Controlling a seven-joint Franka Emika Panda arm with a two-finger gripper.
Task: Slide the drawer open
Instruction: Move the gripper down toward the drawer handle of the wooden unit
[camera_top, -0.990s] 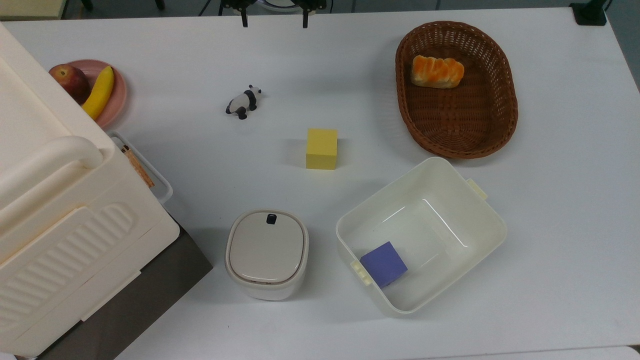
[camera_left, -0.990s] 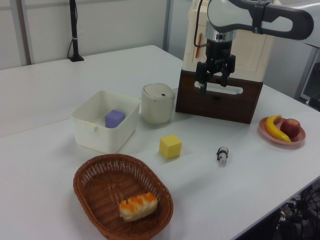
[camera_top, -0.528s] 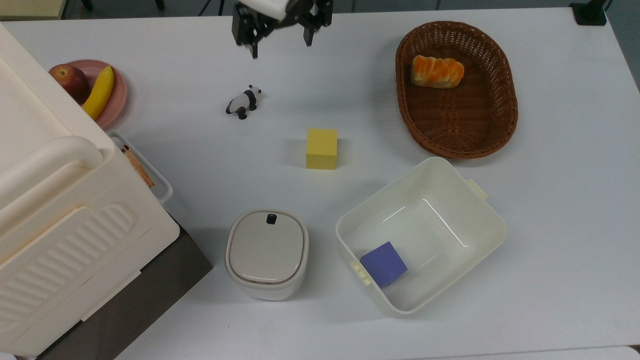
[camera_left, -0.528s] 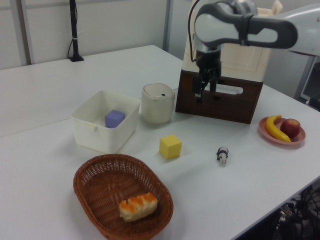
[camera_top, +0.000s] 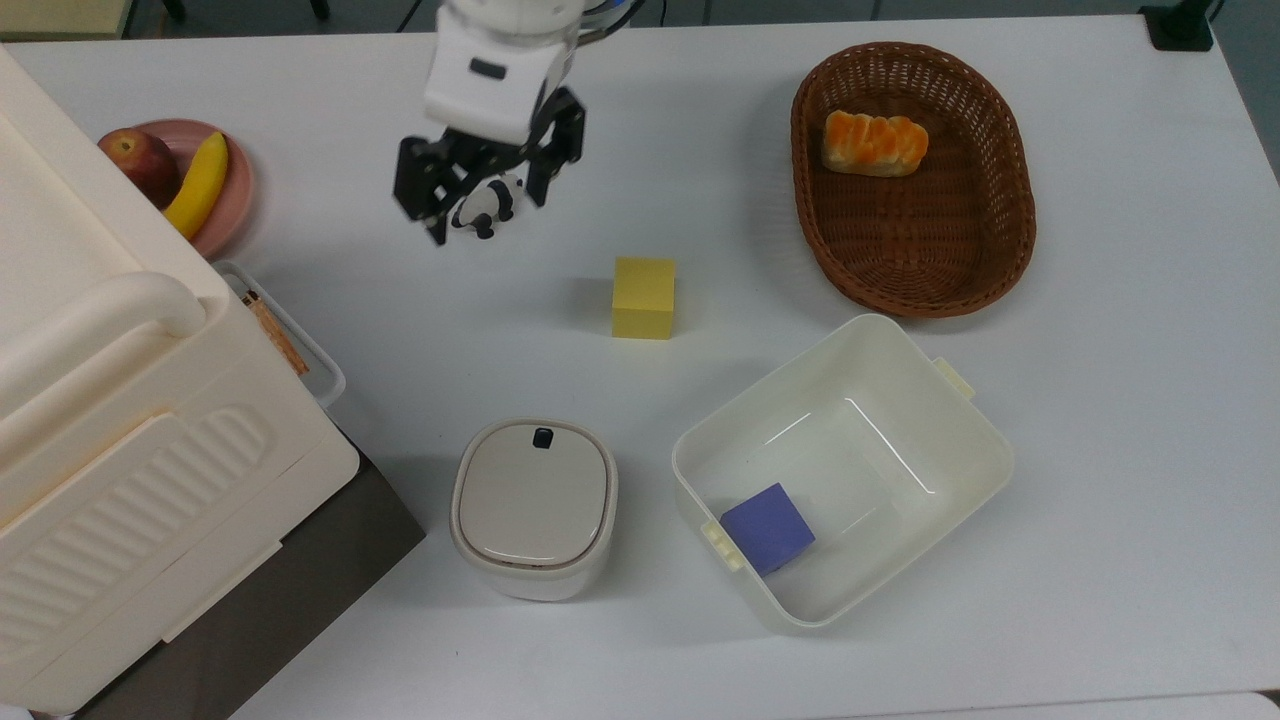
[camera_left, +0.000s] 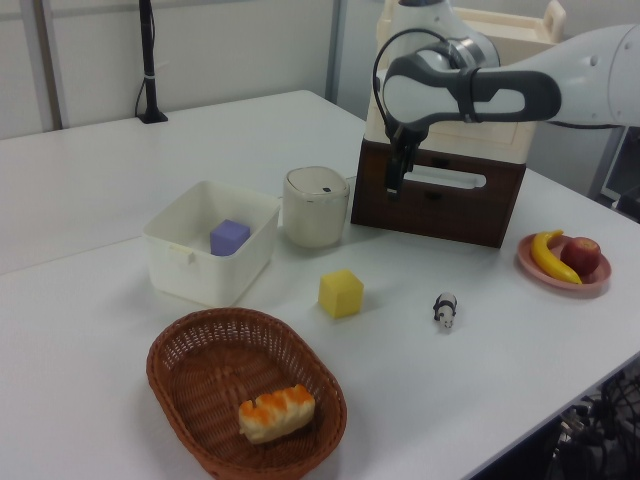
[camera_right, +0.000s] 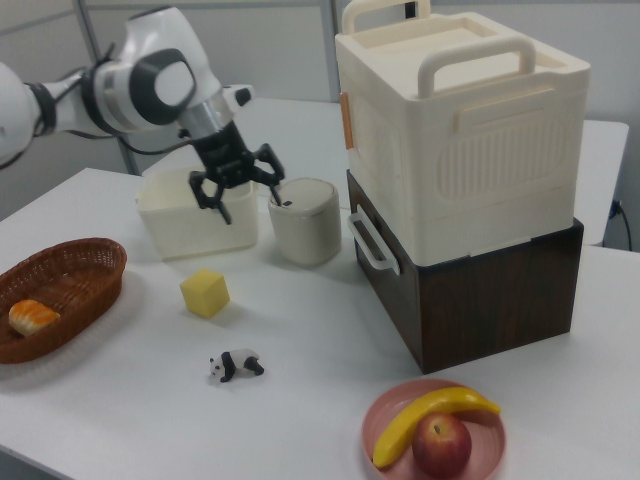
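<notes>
While fingers (camera_right: 252, 196) hang spread, drawer (camera_right: 375, 243) sits flush — handle unobstructed.

So the gripper (camera_top: 484, 207) has come way further into the top view, now sitting over the panda figure (camera_top: 487, 206) instead of at the top edge. In the left view the wrist has turned and slid left across the drawer (camera_left: 437, 204) front, I think.

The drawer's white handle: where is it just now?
In the right view the handle sits on the dark drawer front under the cream box, facing the lidded pot; the gripper hangs apart, at the right view's left.
</notes>
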